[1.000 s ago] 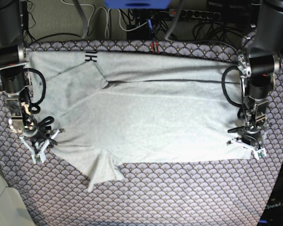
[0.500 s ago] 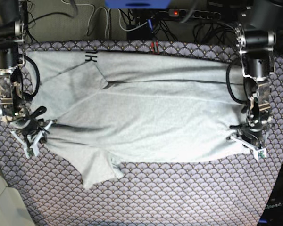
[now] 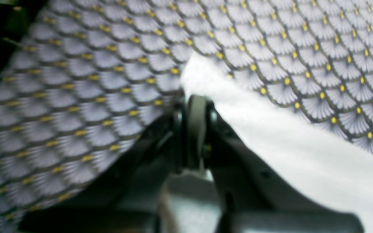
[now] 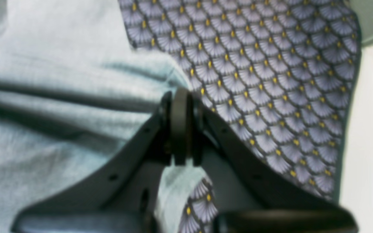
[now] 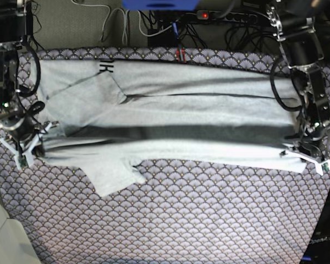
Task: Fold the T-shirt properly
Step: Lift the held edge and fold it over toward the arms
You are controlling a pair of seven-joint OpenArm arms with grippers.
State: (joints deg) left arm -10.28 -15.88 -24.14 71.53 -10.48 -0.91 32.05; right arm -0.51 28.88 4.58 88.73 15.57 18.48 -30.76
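Both the left gripper point(image 3: 194, 129) and the right gripper point(image 4: 180, 126) clench the T-shirt point(image 5: 176, 132) edge; both wrist views are blurred, so the pinched cloth is hard to see.

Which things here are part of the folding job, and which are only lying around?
Part of the job: T-shirt; left hand and right hand, each shut on a shirt edge.
Lying around: tablecloth; cables and power strip behind the table.

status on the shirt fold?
Done: the far edge of the T-shirt is already folded in. In hand: left pincer and right pincer each pinch a near-edge corner, lifted off the tablecloth. Left: lay this fold over, tuck the sleeve, fold crosswise.
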